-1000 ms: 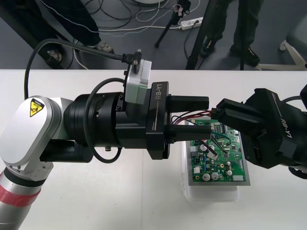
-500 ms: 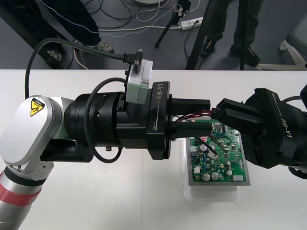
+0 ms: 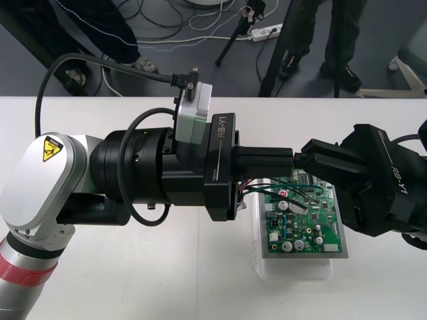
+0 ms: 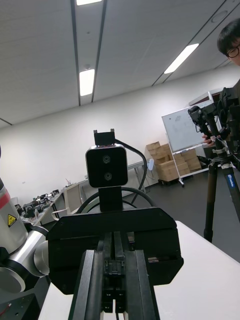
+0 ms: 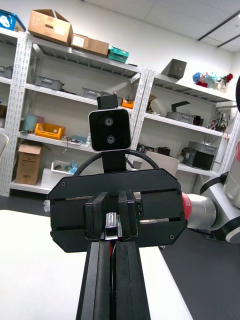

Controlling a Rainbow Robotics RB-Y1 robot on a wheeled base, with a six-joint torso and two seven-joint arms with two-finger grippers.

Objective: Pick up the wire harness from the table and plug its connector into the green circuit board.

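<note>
Meanwhile, two tools, left tool (image 3: pixel 288 157) and right tool (image 3: pixel 300 161), both pinch one wire harness (image 3: pixel 294 192) above one green circuit board (image 3: pixel 313 235).

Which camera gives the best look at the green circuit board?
The front view: it looks down on the green circuit board on its white base, its far edge under the left gripper and right gripper. Each wrist view looks level at the other gripper, above the board.

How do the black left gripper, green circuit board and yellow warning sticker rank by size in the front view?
1. Black left gripper, though it is nearer the camera.
2. Green circuit board, partly covered.
3. Yellow warning sticker, smallest.
</note>
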